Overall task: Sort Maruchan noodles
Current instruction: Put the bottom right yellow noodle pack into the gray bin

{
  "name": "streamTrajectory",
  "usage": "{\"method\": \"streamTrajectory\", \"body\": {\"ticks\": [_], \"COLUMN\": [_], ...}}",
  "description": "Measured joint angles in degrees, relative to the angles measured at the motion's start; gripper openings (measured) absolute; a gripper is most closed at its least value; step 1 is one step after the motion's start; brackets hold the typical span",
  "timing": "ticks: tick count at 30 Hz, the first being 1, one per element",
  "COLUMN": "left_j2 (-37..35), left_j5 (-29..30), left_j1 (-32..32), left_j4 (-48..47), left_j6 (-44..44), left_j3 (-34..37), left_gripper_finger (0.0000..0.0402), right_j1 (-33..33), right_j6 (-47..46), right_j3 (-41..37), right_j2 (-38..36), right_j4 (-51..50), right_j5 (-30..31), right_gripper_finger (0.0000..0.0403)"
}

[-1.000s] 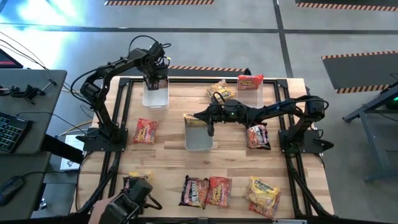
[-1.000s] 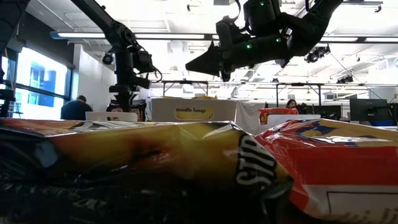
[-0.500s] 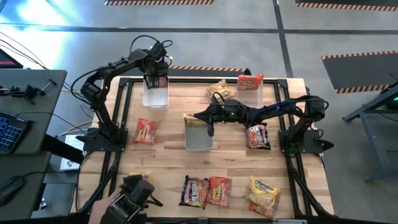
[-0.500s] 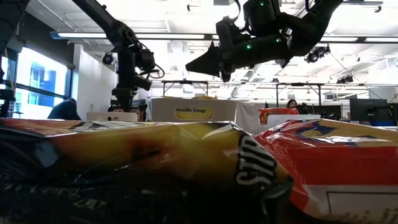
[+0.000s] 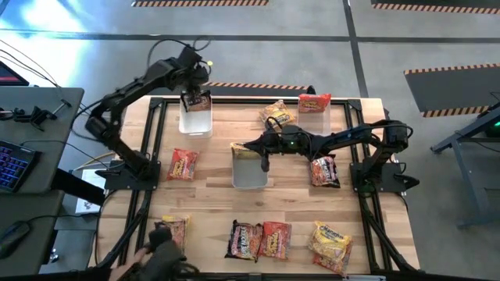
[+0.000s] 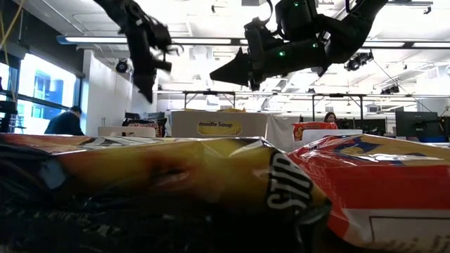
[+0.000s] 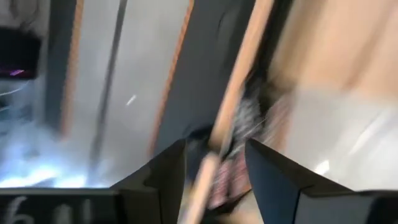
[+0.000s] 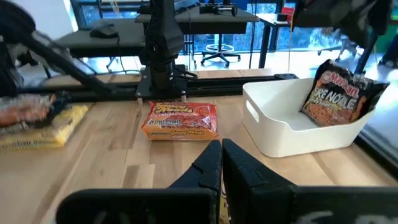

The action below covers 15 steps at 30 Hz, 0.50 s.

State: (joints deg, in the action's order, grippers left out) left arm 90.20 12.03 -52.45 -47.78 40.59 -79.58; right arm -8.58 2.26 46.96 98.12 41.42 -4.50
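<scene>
Three bins sit on the wooden tabletop (image 5: 211, 195). The far-left bin (image 5: 195, 122) holds one dark packet (image 5: 196, 100) leaning upright against its far wall; the right wrist view shows that packet (image 8: 336, 96) propped at the bin's end, and the rest of the bin bare. The left end effector (image 5: 193, 74) hangs above the far edge of this bin, its fingers (image 7: 163, 174) parted with nothing between them. The middle bin (image 5: 250, 168) has a yellow packet (image 5: 241, 148) standing at its far end, and the right end effector (image 5: 264, 165) hovers over this bin with its fingers pressed together and nothing in them. The far-right bin (image 5: 314, 117) carries a red packet (image 5: 314, 101) at its far end. Loose on the tabletop lie a yellow packet (image 5: 278, 113) between the middle and far-right bins, a red-orange packet (image 5: 183, 164) left of the middle bin, a dark packet (image 5: 324, 171) right of it, and along the near edge a dark packet (image 5: 244, 240) touching a red one (image 5: 275, 239), a yellow one (image 5: 331, 243) and another (image 5: 173, 229) at the left corner.
</scene>
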Motion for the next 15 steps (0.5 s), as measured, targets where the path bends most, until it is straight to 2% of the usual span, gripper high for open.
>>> {"method": "streamTrajectory", "body": {"ticks": [2,5,7,11,15], "left_j2": [-3.3,-8.4,-12.2,-19.3,-24.4], "left_j5": [-8.4,-21.2,-26.8,-29.9,-30.1], "left_j1": [0.0,0.2,1.0,4.1,8.6], "left_j4": [0.8,5.5,11.3,26.7,43.9], "left_j6": [-4.1,-8.1,-9.9,-15.7,-22.3], "left_j3": [1.4,6.3,11.0,22.5,33.7], "left_gripper_finger": [0.0139,0.0117,0.0102,0.0073,0.0052], "right_j1": [0.6,1.5,1.7,1.5,1.1], "right_j6": [2.1,4.1,4.5,4.7,4.7], "right_j3": [-0.5,-2.1,-3.7,-6.4,-7.4], "right_j2": [0.3,1.2,1.9,3.1,3.2], "right_j4": [1.2,8.0,14.3,22.1,24.3], "right_j5": [0.7,1.1,1.0,-0.6,-1.6], "right_gripper_finger": [0.0,0.0,0.0,0.0,0.0]}}
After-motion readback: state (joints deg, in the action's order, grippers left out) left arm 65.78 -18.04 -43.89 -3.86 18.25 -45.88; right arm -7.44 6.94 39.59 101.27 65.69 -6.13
